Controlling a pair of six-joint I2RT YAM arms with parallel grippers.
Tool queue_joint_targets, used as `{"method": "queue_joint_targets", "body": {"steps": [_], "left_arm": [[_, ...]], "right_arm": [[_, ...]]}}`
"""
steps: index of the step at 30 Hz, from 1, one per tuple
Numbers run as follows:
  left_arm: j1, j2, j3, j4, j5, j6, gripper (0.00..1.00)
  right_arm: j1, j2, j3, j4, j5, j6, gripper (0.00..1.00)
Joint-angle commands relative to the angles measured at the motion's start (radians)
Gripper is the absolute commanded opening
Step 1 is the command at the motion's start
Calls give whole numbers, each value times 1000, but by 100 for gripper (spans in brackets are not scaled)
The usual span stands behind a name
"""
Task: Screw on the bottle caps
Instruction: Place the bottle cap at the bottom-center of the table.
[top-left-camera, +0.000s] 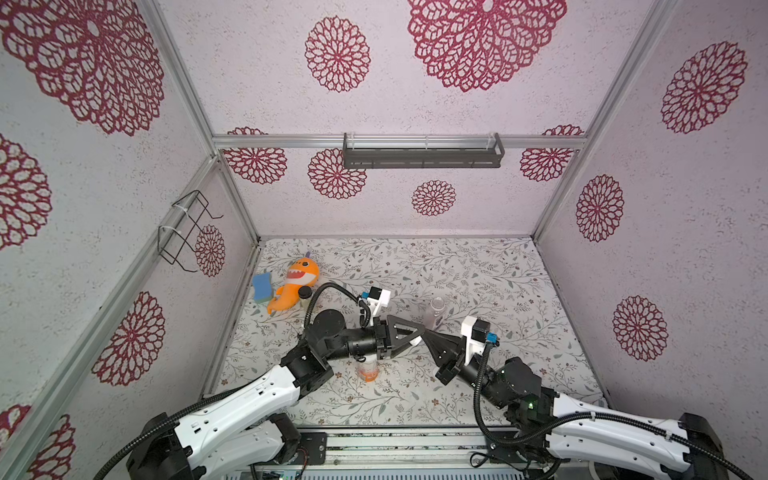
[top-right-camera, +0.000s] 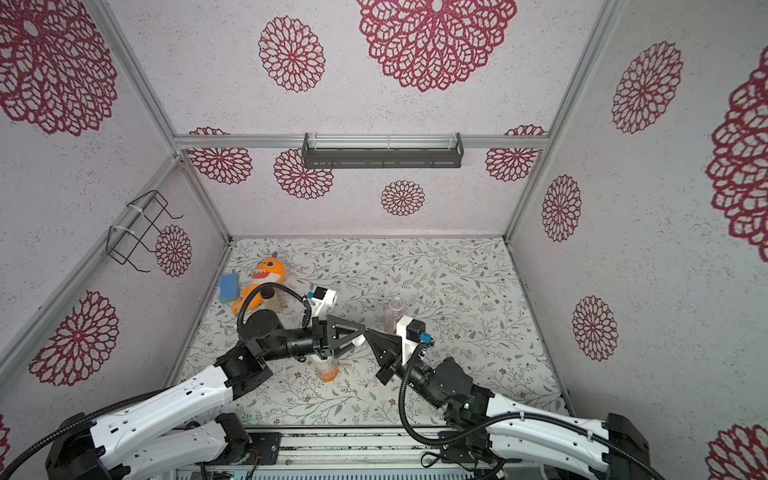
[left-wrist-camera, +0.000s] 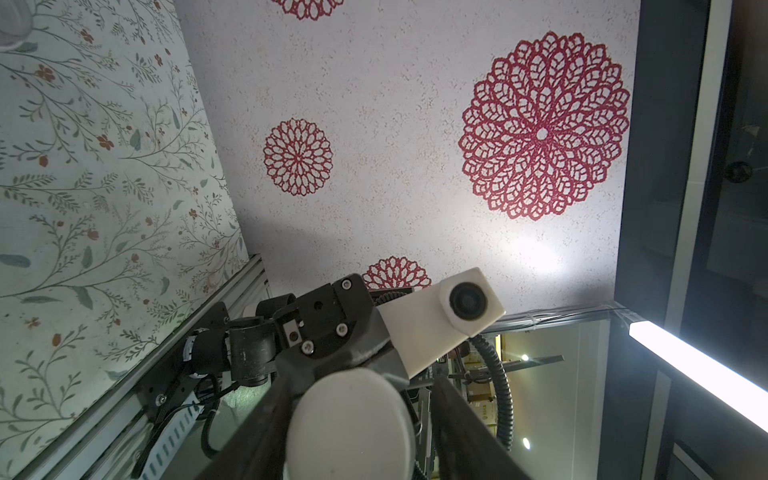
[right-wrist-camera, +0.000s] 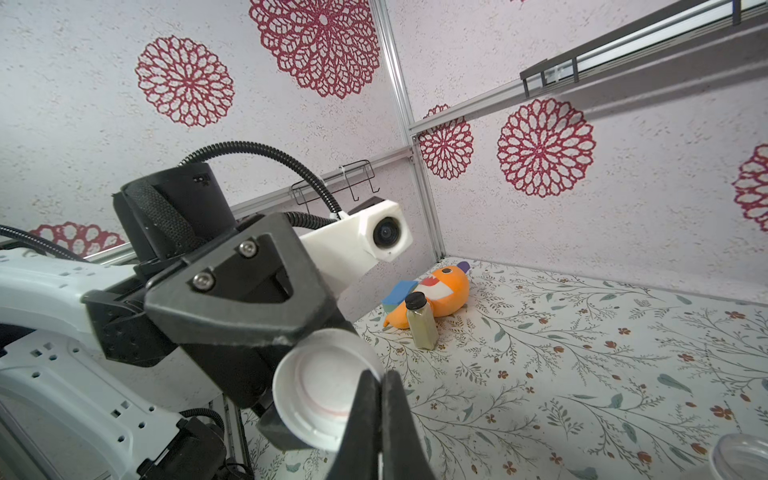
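- Setting: a booth with pale walls printed in red rosettes, a floral-patterned table (top-left-camera: 478, 274), and a grey shelf (top-left-camera: 422, 153) on the far wall.
- Bottle cap (right-wrist-camera: 320, 390): a white plastic disc held in the air above mid-table, between the two grippers, with its hollow side toward the right arm. It is judged light, stiff and smooth-walled, so it is likely to slip or tilt if gripped off-centre. The best hold is across the outer wall, on opposite sides.
- Right gripper (right-wrist-camera: 380, 376): the jaws are pressed almost together, apparently pinching the cap's thin rim.
- Left gripper (left-wrist-camera: 359, 386): the jaws stand either side of the cap. Whether both pads bear on it cannot be told.
- Orange-based bottle (top-left-camera: 368, 370): upright at near-middle, below the left arm, with its neck hidden. It is thin clear plastic, judged light and easily tipped, so it should be gripped by the body.
- Purple-tinted bottle (top-left-camera: 436, 311): upright, farther off and right of centre, with its mouth open.
- Second cap: not seen.
- Far left: an orange plush (top-left-camera: 293, 286), a blue sponge (top-left-camera: 262, 286) and a black-lidded jar (top-left-camera: 304, 296).
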Motion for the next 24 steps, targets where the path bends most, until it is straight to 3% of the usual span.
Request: {"method": "queue_joint_targets", "body": {"steps": [1,19,24], "left_arm": [[-4,-2,-8,68,19,-26,52],[-4,-13,-9,69,9,-12,45],[-4,-24,15,-21,-3,42,45]], "right_arm": [[13,3,1,70,26,-22,0],[26,1,-13,71,65,-22,0],[27,-22,-14,44,81,-25,16]]}}
